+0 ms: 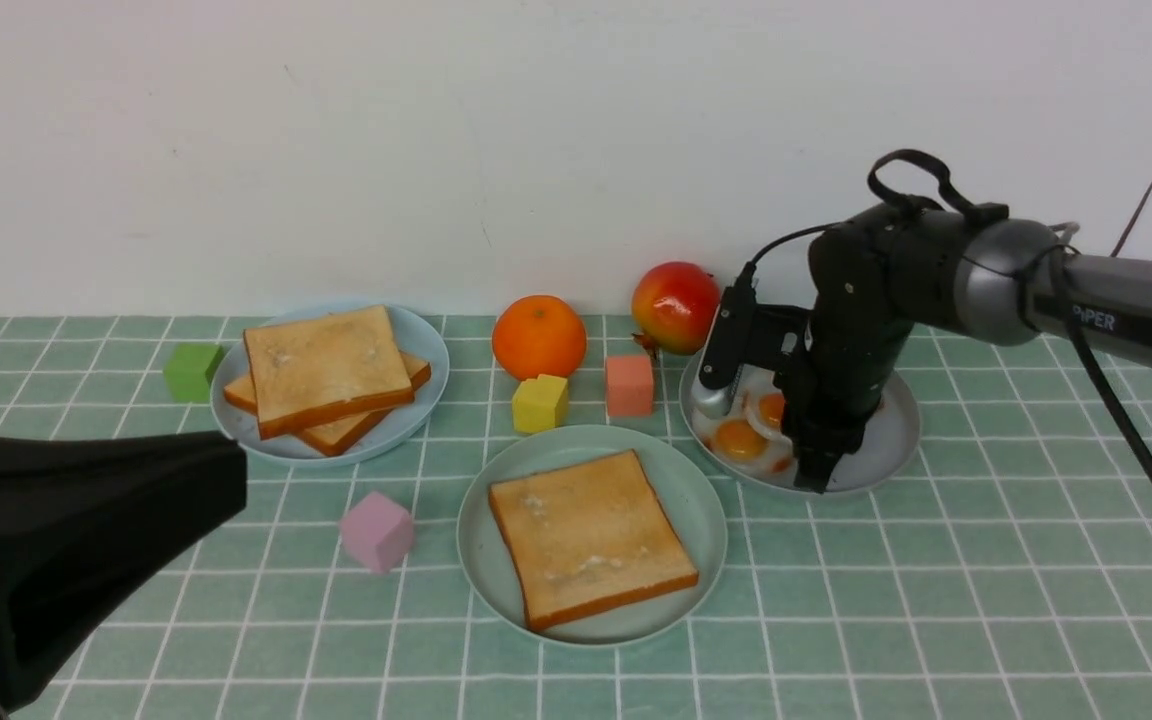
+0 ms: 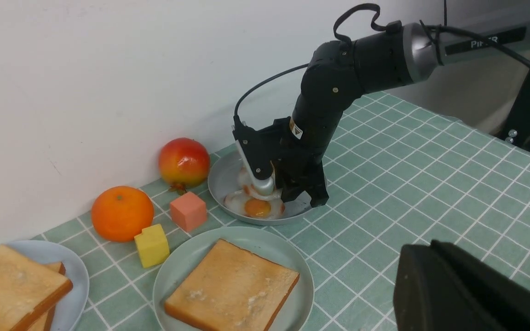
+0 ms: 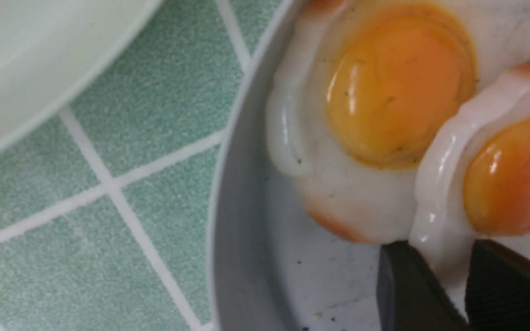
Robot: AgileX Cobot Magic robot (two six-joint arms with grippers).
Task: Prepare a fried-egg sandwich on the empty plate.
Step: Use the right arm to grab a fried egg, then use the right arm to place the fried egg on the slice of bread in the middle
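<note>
The mint-green plate (image 1: 698,500) sits at the centre front and carries one square toast slice (image 1: 591,535). Two white fried eggs with orange yolks overlap on the grey plate (image 1: 886,450) to its right. My right gripper (image 1: 816,458) reaches down into that plate. In the right wrist view its jaws (image 3: 437,253) pinch the white rim of the upper fried egg (image 3: 509,174), which overlaps the other egg (image 3: 384,92). My left gripper (image 1: 236,480) hovers at the front left, shut and holding nothing, its closed tip (image 2: 412,257) above bare tablecloth.
A pale blue plate (image 1: 426,395) at the back left holds two stacked toast slices (image 1: 326,370). An orange (image 1: 539,337), a red fruit (image 1: 676,307), a yellow block (image 1: 540,402), a salmon cube (image 1: 629,385), a pink cube (image 1: 376,530) and a green cube (image 1: 192,371) stand around the plates.
</note>
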